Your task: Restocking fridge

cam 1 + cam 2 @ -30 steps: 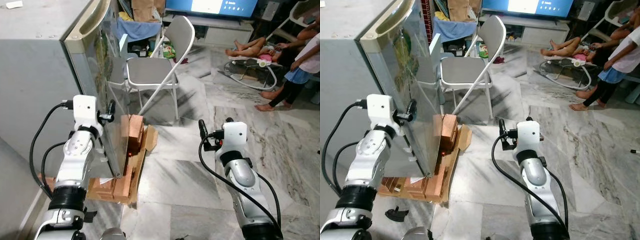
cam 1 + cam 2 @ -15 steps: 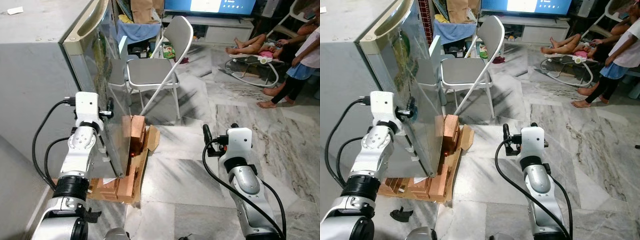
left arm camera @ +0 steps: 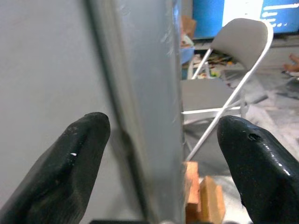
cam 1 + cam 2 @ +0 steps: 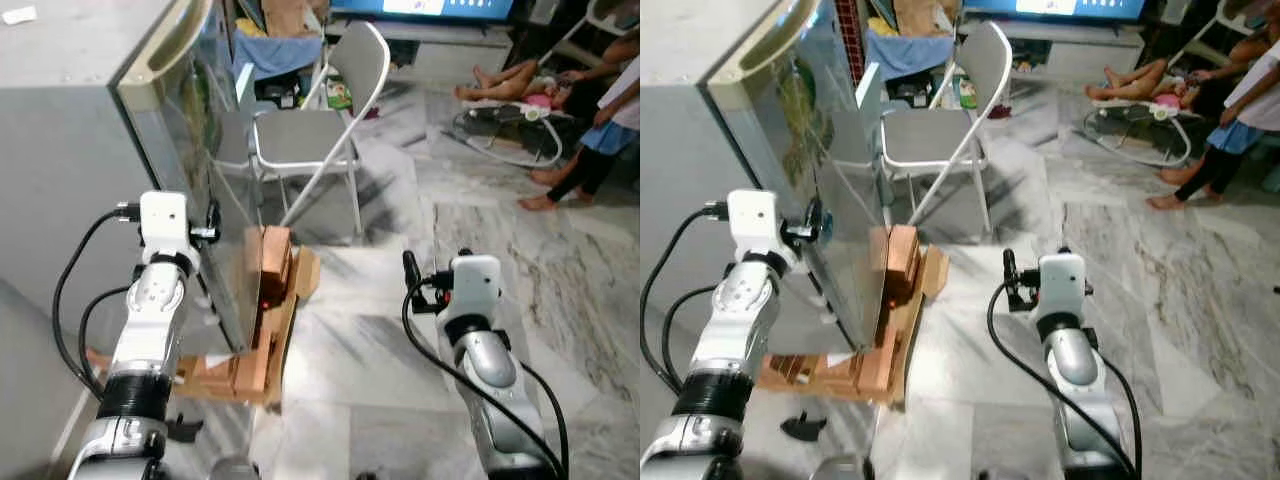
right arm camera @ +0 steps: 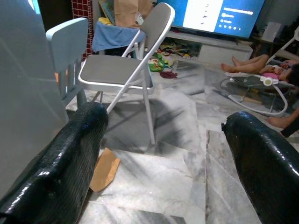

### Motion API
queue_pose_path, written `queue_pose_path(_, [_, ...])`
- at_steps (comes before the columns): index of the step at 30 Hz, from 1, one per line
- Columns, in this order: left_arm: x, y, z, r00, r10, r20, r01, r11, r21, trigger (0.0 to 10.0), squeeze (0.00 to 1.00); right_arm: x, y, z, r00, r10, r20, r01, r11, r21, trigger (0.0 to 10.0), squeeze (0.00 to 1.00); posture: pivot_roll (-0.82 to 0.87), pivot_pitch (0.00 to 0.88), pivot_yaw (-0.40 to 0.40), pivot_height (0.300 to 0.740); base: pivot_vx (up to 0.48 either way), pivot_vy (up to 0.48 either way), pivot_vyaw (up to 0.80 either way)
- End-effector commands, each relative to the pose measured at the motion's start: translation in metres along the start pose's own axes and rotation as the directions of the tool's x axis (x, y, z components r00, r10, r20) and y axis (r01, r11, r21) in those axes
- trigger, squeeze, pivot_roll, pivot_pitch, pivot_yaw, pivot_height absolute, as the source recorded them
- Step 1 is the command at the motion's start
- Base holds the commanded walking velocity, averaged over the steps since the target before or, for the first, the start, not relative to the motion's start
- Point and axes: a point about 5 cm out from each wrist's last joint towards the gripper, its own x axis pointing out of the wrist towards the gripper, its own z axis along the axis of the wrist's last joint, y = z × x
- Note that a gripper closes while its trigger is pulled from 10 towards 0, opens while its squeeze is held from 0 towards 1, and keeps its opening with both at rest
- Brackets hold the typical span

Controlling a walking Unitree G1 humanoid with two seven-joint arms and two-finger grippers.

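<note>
Grey-veined marble floor (image 4: 380, 330); a grey folding chair (image 4: 320, 130) upper centre, a lit screen (image 5: 219, 16) behind it.

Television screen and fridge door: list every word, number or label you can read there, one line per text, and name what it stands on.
Blue television screen: white lines of text, too blurred to read.
Glossy grey fridge door: a green and yellow picture, no legible words.
Brown paper bag: a small white tag, too small to read.
Nothing here reads clearly enough to quote.
</note>
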Motion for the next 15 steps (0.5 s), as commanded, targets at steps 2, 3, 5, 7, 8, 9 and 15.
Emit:
queue_pose_path(2, [-0.018,0.006,0.001,1.0,0.027,-0.004,-0.027,1.0,-0.012,10.0,0.0,-0.007,-0.01,0.001,1.0,-0.023,-0.002,0.023,1.0,-0.009,10.0,0.0,0.03,0.037,0.01,0.74,0.0,0.0,0.0])
queue_pose_path(3, [-0.037,0.008,-0.001,1.0,0.024,-0.016,-0.025,1.0,-0.015,10.0,0.0,-0.013,-0.015,-0.002,1.0,-0.028,-0.015,0.028,0.999,-0.018,10.0,0.0,0.04,0.035,0.007,0.74,0.0,0.0,0.0])
queue_pose_path(5, [-0.051,0.009,-0.001,1.0,0.014,-0.017,-0.014,1.0,-0.013,10.0,0.0,-0.018,-0.017,-0.005,0.999,-0.029,-0.024,0.028,0.999,-0.027,10.0,0.0,0.04,0.034,0.005,0.74,0.0,0.0,0.0])
queue_pose_path(7, [-0.061,0.007,0.0,1.0,-0.008,-0.019,0.007,1.0,-0.02,10.0,0.0,-0.021,-0.017,-0.006,0.999,-0.024,-0.031,0.023,0.999,-0.029,10.0,0.0,0.05,0.03,0.002,0.74,0.24,0.0,0.0])
queue_pose_path(8, [-0.069,0.005,0.0,0.999,-0.024,-0.029,0.024,1.0,-0.018,10.0,0.0,-0.024,-0.017,-0.008,0.999,-0.019,-0.035,0.018,0.999,-0.032,10.0,0.0,0.05,0.027,0.002,0.74,0.341,0.0,0.0])
queue_pose_path(9, [-0.071,0.005,-0.001,0.999,-0.028,-0.033,0.028,0.999,-0.015,10.0,0.0,-0.024,-0.016,-0.008,0.999,-0.016,-0.035,0.015,0.999,-0.033,10.0,0.0,0.05,0.026,0.002,0.74,0.368,0.0,0.0])
queue_pose_path(15, [-0.071,0.001,0.004,0.998,-0.044,-0.038,0.043,0.999,-0.019,10.0,0.0,-0.016,-0.01,-0.002,1.0,0.009,0.001,-0.009,0.999,-0.032,10.0,0.0,0.06,0.014,-0.001,0.74,0.426,0.0,0.0])
